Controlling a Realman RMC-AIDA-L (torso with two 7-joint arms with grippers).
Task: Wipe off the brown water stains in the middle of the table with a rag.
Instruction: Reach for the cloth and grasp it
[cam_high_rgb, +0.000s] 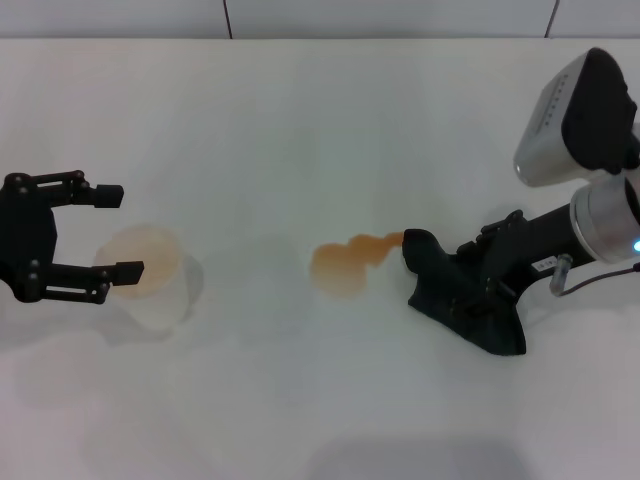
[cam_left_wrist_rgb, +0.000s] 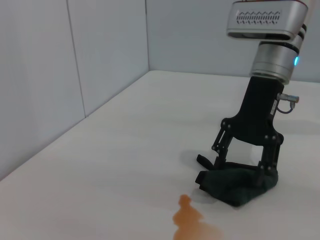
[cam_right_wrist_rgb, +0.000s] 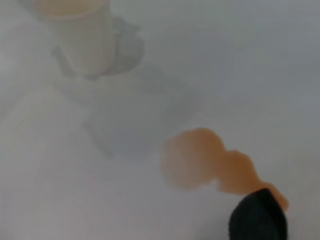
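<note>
The brown water stains (cam_high_rgb: 345, 262) lie in the middle of the white table (cam_high_rgb: 300, 120), with a narrow tail pointing right. The dark rag (cam_high_rgb: 440, 285) lies on the table just right of them, its tip touching the tail. My right gripper (cam_high_rgb: 487, 292) is shut on the rag and holds it down on the tabletop. The left wrist view shows that gripper (cam_left_wrist_rgb: 245, 167), the rag (cam_left_wrist_rgb: 235, 186) and the stain (cam_left_wrist_rgb: 192, 222). The right wrist view shows the stain (cam_right_wrist_rgb: 205, 162) and the rag's tip (cam_right_wrist_rgb: 257, 217). My left gripper (cam_high_rgb: 118, 232) is open at the far left.
A white cup (cam_high_rgb: 152, 278) with a pale orange-brown inside stands at the left, partly between my left gripper's fingers; it also shows in the right wrist view (cam_right_wrist_rgb: 80, 35). Grey wall panels (cam_left_wrist_rgb: 75, 60) border the table's far edge.
</note>
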